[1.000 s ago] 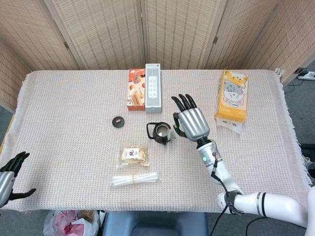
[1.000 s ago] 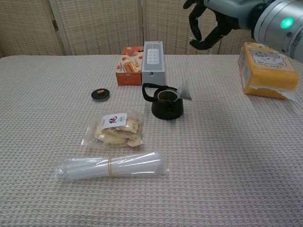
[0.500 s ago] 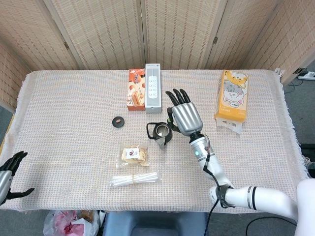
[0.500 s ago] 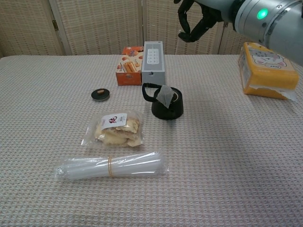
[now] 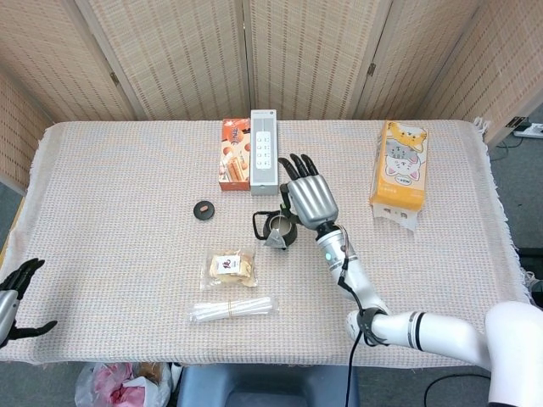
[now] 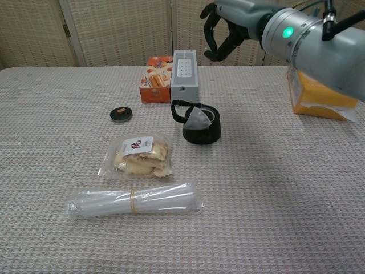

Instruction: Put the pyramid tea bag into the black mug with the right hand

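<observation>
Right hand (image 6: 219,35): mine, raised above the black mug (image 6: 201,129), fingers curled, seemingly pinching the tea bag's string.
Pyramid tea bag (image 6: 197,120): hangs at the mug's near rim, partly over the opening.
Left hand (image 5: 13,297): fingers apart, at the surface's near-left edge.

Head view looks steeply down; chest view looks low across (both share the black mug (image 5: 277,227)).

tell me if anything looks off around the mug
The tea bag is not down inside the black mug: it hangs at the near rim, partly over the outside wall. The right hand is raised well above it. Nothing looks spilled or damaged.
</observation>
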You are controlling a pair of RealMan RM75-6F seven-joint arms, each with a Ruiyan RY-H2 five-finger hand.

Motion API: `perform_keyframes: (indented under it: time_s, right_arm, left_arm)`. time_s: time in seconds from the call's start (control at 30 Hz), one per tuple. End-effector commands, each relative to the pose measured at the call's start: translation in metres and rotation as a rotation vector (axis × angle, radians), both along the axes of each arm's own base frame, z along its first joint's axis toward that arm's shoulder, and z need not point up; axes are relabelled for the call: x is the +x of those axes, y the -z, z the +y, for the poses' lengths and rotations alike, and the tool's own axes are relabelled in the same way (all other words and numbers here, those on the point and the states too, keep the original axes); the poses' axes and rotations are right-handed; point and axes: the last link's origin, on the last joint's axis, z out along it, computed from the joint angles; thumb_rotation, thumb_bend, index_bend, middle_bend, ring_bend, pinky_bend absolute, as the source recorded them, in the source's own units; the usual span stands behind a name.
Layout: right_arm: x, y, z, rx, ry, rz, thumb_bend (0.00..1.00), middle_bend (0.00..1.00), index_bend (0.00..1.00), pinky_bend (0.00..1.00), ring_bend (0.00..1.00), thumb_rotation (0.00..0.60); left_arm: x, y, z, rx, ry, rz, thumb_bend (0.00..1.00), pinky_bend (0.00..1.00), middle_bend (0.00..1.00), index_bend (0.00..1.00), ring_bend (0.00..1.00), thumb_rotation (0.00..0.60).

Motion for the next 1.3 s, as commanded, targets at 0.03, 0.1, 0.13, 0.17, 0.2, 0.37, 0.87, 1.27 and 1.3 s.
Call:
perform_keyframes:
  time_s: [0.03,0.1,0.13,0.17,0.2,0.37,0.87,1.27,1.3]
  right_arm:
    - [0.003,-0.001,-0.001,-0.004,-0.004,-0.004,0.35,0.10,0.67,0.00,0.00,0.600]
    - [0.004,-0.002,-0.002,-0.007,-0.004,-0.007,0.35,0.10,0.67,0.00,0.00,0.600]
    - [0.005,-0.003,-0.003,-0.008,-0.005,-0.008,0.35,0.10,0.67,0.00,0.00,0.600]
    - [0.006,-0.003,-0.003,-0.009,-0.004,-0.009,0.35,0.10,0.67,0.00,0.00,0.600]
    - [0.006,-0.004,-0.004,-0.010,-0.003,-0.010,0.35,0.10,0.67,0.00,0.00,0.600]
    - [0.004,-0.003,-0.006,-0.011,0.003,0.000,0.35,0.10,0.67,0.00,0.00,0.600]
    - [-0.013,0.019,-0.013,0.035,0.017,0.047,0.35,0.10,0.67,0.00,0.00,0.600]
    - [-0.018,0.015,0.008,0.036,-0.023,0.075,0.35,0.10,0.67,0.00,0.00,0.600]
    - [-0.017,0.014,0.009,0.037,-0.023,0.071,0.35,0.10,0.67,0.00,0.00,0.600]
  left_arm:
    - [0.000,0.000,0.001,-0.001,-0.001,-0.001,0.13,0.28,0.09,0.00,0.14,0.600]
    - [-0.001,0.000,0.001,-0.001,-0.003,-0.002,0.13,0.28,0.09,0.00,0.14,0.600]
    - [-0.001,0.000,0.001,-0.002,-0.005,-0.003,0.13,0.28,0.09,0.00,0.14,0.600]
    - [-0.001,-0.001,0.002,-0.002,-0.006,-0.004,0.13,0.28,0.09,0.00,0.14,0.600]
    - [-0.001,-0.001,0.002,-0.002,-0.007,-0.004,0.13,0.28,0.09,0.00,0.14,0.600]
    - [-0.002,-0.001,0.003,-0.001,-0.010,-0.006,0.13,0.28,0.09,0.00,0.14,0.600]
    - [-0.005,0.001,0.007,-0.002,-0.035,0.003,0.13,0.28,0.09,0.00,0.14,0.600]
    - [-0.001,0.003,0.002,0.002,-0.018,0.014,0.13,0.28,0.09,0.00,0.14,0.600]
    - [-0.001,0.003,0.002,0.003,-0.017,0.015,0.13,0.28,0.09,0.00,0.14,0.600]
